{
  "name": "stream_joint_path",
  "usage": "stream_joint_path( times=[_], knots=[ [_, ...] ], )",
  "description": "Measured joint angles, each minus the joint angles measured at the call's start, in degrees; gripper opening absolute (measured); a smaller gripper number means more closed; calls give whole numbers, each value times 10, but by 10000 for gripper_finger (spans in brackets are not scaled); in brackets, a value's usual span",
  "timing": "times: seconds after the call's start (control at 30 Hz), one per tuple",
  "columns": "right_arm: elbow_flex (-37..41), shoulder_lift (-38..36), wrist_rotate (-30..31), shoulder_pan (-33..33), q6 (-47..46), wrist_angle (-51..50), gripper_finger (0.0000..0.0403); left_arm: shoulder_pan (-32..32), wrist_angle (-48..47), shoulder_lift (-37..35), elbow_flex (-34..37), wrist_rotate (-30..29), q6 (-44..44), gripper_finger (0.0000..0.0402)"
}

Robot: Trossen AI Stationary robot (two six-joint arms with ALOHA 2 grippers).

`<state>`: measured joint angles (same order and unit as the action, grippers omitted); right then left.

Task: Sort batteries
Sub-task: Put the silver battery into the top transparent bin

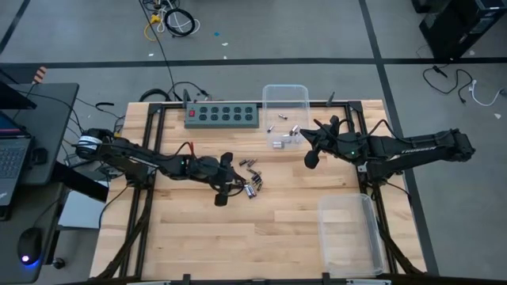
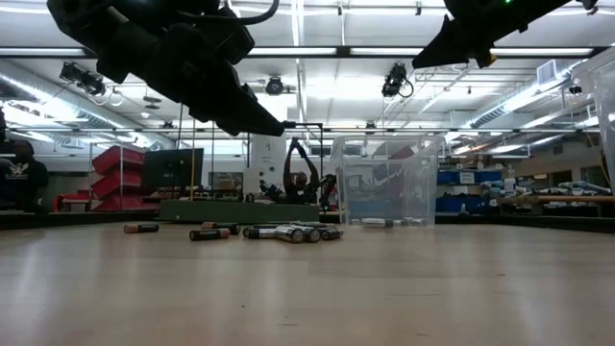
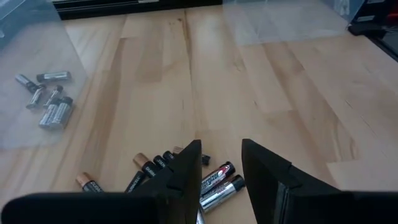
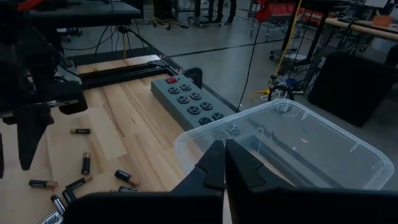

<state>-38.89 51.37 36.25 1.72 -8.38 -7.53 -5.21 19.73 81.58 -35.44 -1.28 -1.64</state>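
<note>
Several batteries (image 1: 252, 184) lie loose on the wooden table near its middle. Some are silvery, some dark with copper ends (image 3: 214, 183). My left gripper (image 3: 221, 168) hovers open just above this pile, slanting down, with nothing between its fingers. In the low view it (image 2: 274, 125) hangs well clear of the batteries (image 2: 288, 232). More batteries (image 3: 46, 102) lie inside the clear bin (image 1: 285, 99) at the far edge. My right gripper (image 4: 224, 163) is shut and empty, held up in the air beside that bin (image 4: 292, 143).
A green power strip (image 1: 223, 115) lies along the far edge, left of the clear bin. A second clear bin (image 1: 348, 229) stands at the near right. Bare wood stretches across the near half of the table (image 1: 238, 245).
</note>
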Motion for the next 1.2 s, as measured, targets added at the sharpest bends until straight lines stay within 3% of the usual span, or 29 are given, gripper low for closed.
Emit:
stream_joint_path(
  times=[0.47,0.7,0.9,1.07,1.2],
  knots=[
    [0,0,0,0,1,0,1,-1,-143,0,0,-6,51,113],
    [0,0,0,0,15,10,1,-31,-86,64,2,4,7,113],
    [0,0,0,-2,46,50,2,-17,-26,112,1,-2,-38,113],
    [0,0,1,-7,74,119,2,-10,-22,129,1,-20,-29,113],
    [0,0,-3,-7,73,120,1,-10,-9,141,1,-33,-27,113]
  ],
)
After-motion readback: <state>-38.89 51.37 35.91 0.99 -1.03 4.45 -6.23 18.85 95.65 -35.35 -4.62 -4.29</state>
